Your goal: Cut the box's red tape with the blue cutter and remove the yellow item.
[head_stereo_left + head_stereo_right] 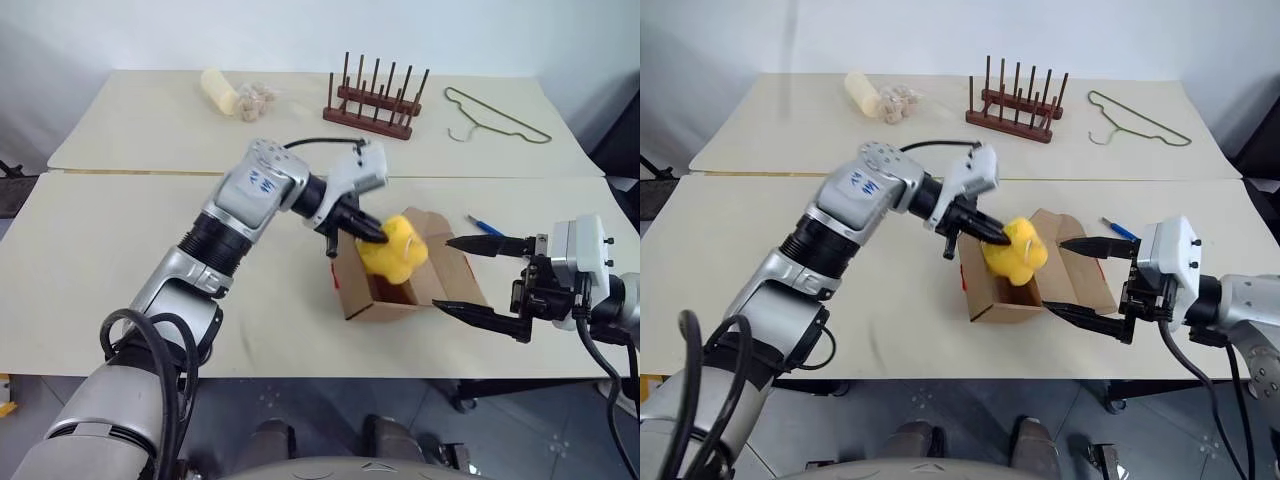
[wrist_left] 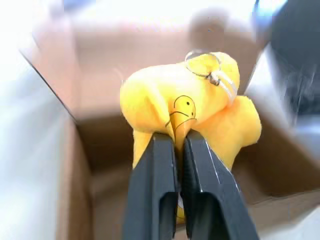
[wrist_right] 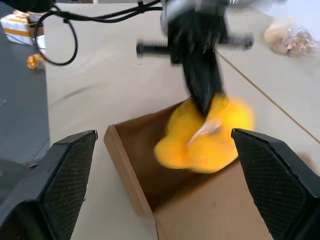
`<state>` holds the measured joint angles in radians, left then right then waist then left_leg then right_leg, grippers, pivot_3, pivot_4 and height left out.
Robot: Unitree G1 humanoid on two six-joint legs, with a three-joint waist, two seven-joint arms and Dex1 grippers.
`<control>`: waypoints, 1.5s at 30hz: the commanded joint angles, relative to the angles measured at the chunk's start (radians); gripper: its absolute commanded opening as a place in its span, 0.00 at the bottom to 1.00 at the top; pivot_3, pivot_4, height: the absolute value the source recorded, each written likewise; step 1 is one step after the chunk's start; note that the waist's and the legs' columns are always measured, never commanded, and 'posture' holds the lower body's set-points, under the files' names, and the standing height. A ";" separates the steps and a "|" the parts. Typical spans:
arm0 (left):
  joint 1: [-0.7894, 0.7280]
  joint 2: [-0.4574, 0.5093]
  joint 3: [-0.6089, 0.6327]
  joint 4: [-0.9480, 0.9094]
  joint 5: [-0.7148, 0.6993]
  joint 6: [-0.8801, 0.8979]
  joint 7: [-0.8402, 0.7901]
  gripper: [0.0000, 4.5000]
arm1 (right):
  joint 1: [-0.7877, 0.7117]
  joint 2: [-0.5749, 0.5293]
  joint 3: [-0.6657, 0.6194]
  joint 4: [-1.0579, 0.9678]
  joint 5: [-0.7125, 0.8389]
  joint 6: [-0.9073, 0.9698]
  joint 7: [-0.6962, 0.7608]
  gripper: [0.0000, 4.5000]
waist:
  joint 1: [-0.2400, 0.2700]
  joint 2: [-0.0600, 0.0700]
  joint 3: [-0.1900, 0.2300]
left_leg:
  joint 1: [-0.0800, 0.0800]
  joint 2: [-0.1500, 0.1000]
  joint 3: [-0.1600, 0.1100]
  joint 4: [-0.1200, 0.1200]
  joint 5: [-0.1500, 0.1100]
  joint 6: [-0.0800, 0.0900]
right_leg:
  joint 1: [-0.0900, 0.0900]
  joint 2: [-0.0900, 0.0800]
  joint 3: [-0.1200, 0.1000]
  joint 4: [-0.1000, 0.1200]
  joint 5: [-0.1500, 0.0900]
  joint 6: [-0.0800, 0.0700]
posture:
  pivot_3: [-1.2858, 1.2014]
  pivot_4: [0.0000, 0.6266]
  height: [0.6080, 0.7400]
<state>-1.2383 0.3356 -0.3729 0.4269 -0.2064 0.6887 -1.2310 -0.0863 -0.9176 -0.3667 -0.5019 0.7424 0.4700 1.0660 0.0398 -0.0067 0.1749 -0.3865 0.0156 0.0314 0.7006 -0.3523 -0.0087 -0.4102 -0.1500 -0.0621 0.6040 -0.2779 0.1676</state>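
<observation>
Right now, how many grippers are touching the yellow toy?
1. The left gripper is shut on the yellow toy above the box; the right gripper waits open beside it.

two cream tables (image 1: 120, 250), pale wall (image 1: 300, 30), grey floor (image 1: 480, 430)

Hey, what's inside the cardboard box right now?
The yellow toy sits in the mouth of the open box, pinched by the left hand. The toy hides the box floor beneath it.
</observation>
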 commanded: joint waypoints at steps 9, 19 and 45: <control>0.231 0.087 0.597 -0.150 -0.321 0.017 0.194 0.01 | -0.086 0.147 0.073 0.003 -0.009 -0.098 -0.060 1.00 | -0.034 0.000 0.000 | 0.002 0.001 0.000 0.000 0.000 0.000 | 0.000 0.000 0.000 0.002 0.000 0.000 | 0.52 0.24 1.00; 0.926 0.384 0.867 -0.275 -0.134 -0.376 0.351 0.01 | -0.241 0.317 0.285 0.124 -0.099 -0.225 -0.004 1.00 | -0.049 -0.002 0.000 | 0.007 0.000 0.001 -0.002 -0.001 -0.001 | 0.002 -0.002 -0.002 0.002 0.000 -0.001 | 0.52 0.24 1.00; 1.453 0.459 1.243 -0.516 -0.335 -0.308 0.348 0.99 | -0.343 0.274 0.216 0.252 0.023 -0.151 0.099 1.00 | -0.044 -0.002 0.000 | 0.012 0.004 0.008 -0.005 -0.006 -0.001 | 0.002 -0.001 -0.002 0.002 0.001 -0.003 | 0.52 0.24 1.00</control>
<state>0.1879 0.7914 0.8202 -0.0671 -0.5089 0.3694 -0.8727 -0.4194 -0.6483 -0.1266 -0.2122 0.7287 0.3096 1.1612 -0.0043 -0.0089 0.1751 -0.3736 0.0200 0.0408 0.6960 -0.3590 -0.0096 -0.4086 -0.1509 -0.0636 0.6062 -0.2771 0.1645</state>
